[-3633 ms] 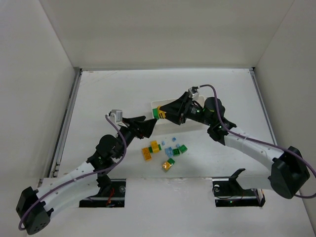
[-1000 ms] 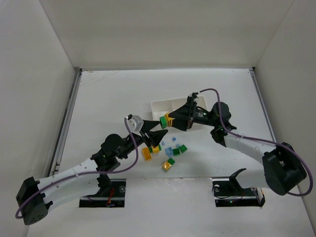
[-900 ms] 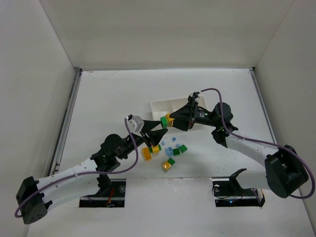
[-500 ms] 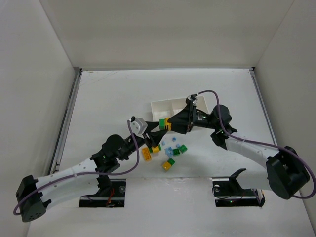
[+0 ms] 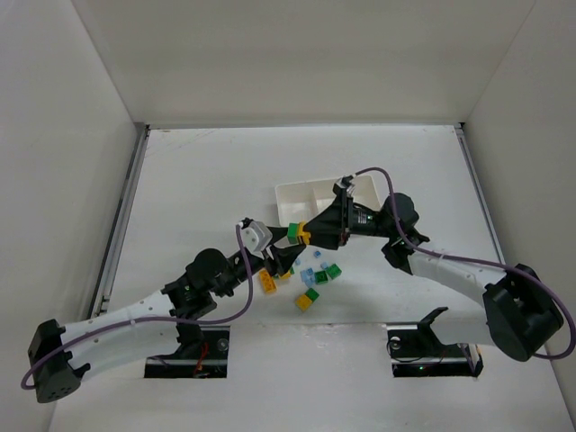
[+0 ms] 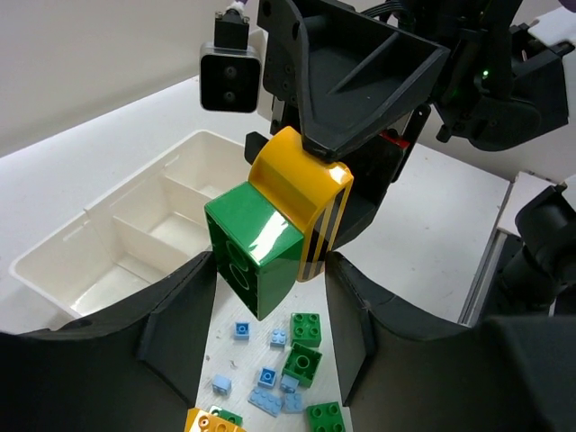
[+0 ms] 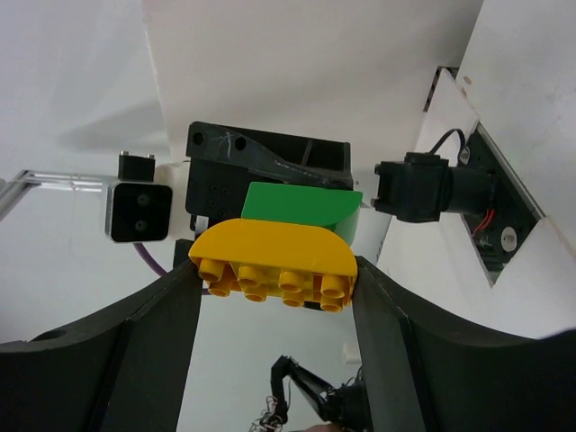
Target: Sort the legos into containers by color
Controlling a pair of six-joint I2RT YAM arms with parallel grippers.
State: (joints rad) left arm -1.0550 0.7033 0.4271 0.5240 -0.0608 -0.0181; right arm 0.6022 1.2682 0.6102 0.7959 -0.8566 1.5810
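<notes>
Noted left gripper (image 5: 282,255) reaching in from the left, well above the table. Fingers (image 6: 180,315) spread, one either side of the green brick (image 6: 256,252); not seen pressing on it, so logged as unclenched.

Found green brick clipped to a yellow brick (image 6: 297,184), the pair held in the air, tilted, green end pointing down into the left jaws. Judged a hand-over for splitting: two colours stuck together, no way to sort them as one piece.

Below the pair, loose bricks (image 6: 304,363) scattered on the table in green, pale blue and yellow, none in hand, all outside the tray.

Logged right gripper (image 7: 274,266) clamped on the yellow brick by its two ends, studs facing the right wrist camera, green brick behind. Probably gripped that way to leave the whole green half free for the other arm.

Further right and behind, tray (image 5: 310,193) flat on the table, three compartments side by side; no brick seen in the parts shown. Judged sorting barely begun.

Next step, as a guess: close left jaws on green, then peel or twist apart. Worth watching for a slip, given glossy faces and a grip near the green brick's lower end only.
</notes>
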